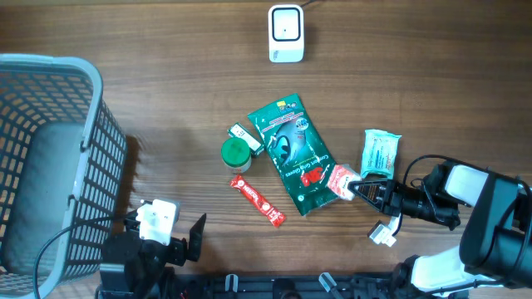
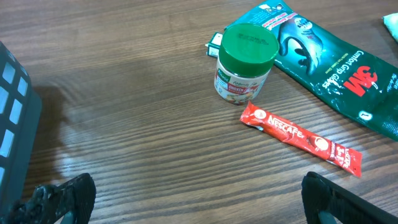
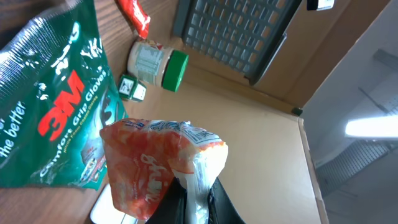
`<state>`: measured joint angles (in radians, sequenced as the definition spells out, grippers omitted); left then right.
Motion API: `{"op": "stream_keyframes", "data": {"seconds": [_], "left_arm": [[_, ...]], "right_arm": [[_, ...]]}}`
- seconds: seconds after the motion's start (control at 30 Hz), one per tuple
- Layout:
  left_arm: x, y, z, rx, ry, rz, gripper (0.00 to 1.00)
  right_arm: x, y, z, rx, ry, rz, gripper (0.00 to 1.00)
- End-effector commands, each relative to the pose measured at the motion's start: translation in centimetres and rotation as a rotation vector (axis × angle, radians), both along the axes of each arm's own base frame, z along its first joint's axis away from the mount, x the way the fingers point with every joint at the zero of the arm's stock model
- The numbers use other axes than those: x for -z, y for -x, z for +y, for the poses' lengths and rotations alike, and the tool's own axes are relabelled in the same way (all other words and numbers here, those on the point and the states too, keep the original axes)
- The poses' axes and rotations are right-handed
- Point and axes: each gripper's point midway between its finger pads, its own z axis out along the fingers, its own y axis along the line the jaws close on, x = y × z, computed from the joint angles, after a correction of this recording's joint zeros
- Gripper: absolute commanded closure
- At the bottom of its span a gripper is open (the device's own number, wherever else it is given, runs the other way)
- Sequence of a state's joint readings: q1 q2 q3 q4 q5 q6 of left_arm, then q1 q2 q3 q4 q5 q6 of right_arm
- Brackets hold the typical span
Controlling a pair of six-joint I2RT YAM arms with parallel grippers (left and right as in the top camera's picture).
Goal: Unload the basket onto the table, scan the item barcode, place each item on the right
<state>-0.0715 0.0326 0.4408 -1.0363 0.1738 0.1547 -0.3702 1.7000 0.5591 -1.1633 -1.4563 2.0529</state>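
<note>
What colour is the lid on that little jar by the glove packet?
The lid is green, clearest in the left wrist view.

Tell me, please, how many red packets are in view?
2: the Nescafe sachet lies near the green-lidded jar; the other red packet is pinched by the right gripper. More could lie out of frame.

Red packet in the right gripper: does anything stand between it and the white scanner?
Nothing upright does. The right gripper holds the red packet at the edge of the green glove pack, which lies flat toward the white scanner; past it only bare table shows. A lifted packet should probably clear it.
</note>
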Motion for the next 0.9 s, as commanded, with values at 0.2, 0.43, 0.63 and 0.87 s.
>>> {"op": "stream_keyframes", "data": {"seconds": [0.2,0.43,0.63,0.87], "left_arm": [[-0.1,0.0,-0.1,0.000,0.010,-0.005,0.00],[-0.1,0.0,-0.1,0.000,0.010,-0.005,0.00],[-0.1,0.0,-0.1,0.000,0.010,-0.005,0.00],[-0.1,0.0,-0.1,0.000,0.010,-0.006,0.00]], "right_arm": [[2.4,2.3,0.1,-0.122,0.119,0.080,0.95],[3.8,4.6,0.0,-0.288,0.254,-0.113,0.96],[0.9,5.2,0.8,-0.234,0.108,0.088,0.96],[-1.0,2.5,0.7,-0.053,-0.065,0.302,0.96]]}}
